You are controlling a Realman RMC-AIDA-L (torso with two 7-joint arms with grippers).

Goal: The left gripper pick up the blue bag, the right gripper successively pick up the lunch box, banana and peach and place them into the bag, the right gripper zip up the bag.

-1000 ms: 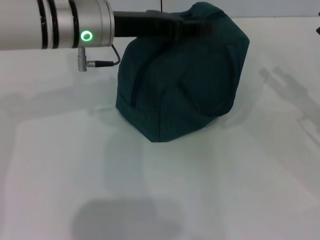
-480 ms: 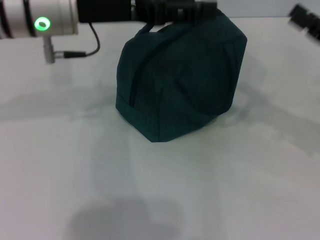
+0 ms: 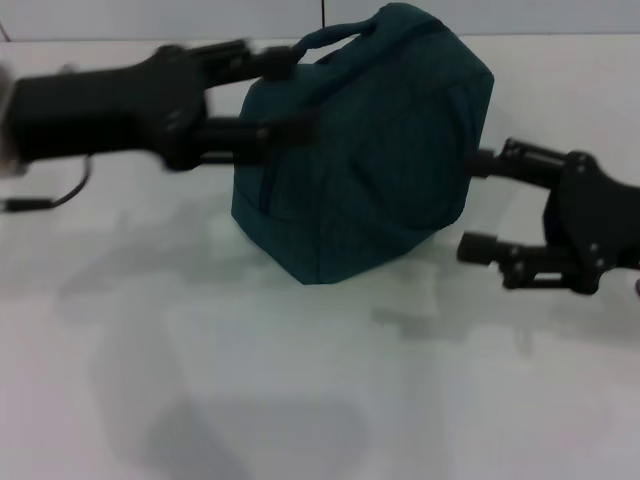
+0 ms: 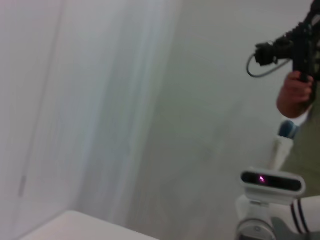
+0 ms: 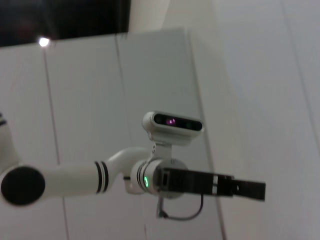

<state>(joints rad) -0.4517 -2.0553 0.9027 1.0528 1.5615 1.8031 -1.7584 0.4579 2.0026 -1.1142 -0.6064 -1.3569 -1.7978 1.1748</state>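
Note:
The blue bag (image 3: 370,150) stands on the white table, its top closed and one loop handle (image 3: 335,35) sticking up. My left gripper (image 3: 285,95) hovers at the bag's upper left side, open, with one finger near the handle and the other against the bag's side seam. My right gripper (image 3: 482,205) sits just off the bag's right side, open and empty. The right wrist view shows my left arm (image 5: 200,182) with its green ring light. The lunch box, banana and peach are out of view.
Bare white tabletop (image 3: 300,390) stretches in front of the bag. The left wrist view shows a wall, my right wrist camera (image 4: 272,181) and a person's hand holding a black device (image 4: 295,90).
My left gripper has pulled back to the left from the bag's top and now stands open. My right gripper has come in from the far right to the bag's right side.

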